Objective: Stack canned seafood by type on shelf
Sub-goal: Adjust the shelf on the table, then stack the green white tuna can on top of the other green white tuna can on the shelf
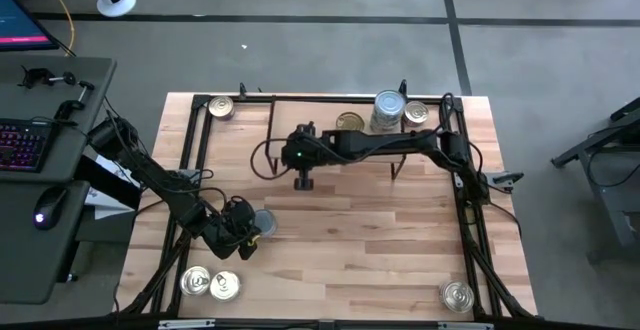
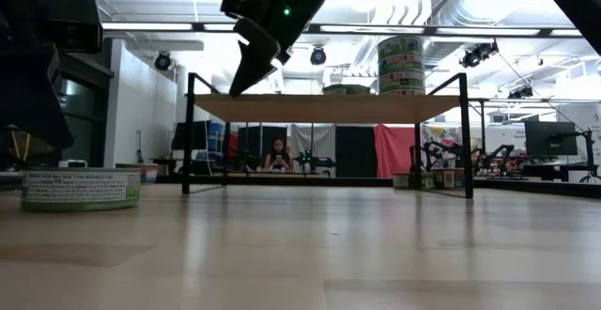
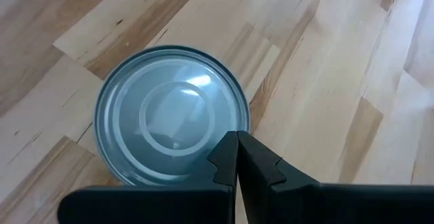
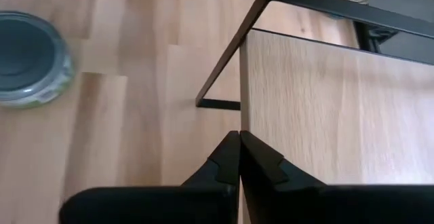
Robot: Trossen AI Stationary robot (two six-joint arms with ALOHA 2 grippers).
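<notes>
on the near left of the table point(image 1: 340, 260) i see two silver-topped tins point(image 1: 210, 284) lying side by side. just above them my left gripper point(image 3: 237, 157) hangs over a pale-blue tin point(image 3: 172, 115), its fingers pressed together with nothing between them, the tips over the tin's rim. a lone gold tin point(image 1: 220, 107) sits at the far left corner. moving right, my right gripper point(image 4: 239, 157) is also closed tight and empty, poised above the left end of the shelf point(image 4: 319, 108). on the shelf's right part i see a gold tin point(image 1: 350, 122), a stack of tins point(image 1: 389, 111) and another gold one point(image 1: 417, 113). far right, near the front edge, a single silver tin point(image 1: 457, 295) rests on the table.
</notes>
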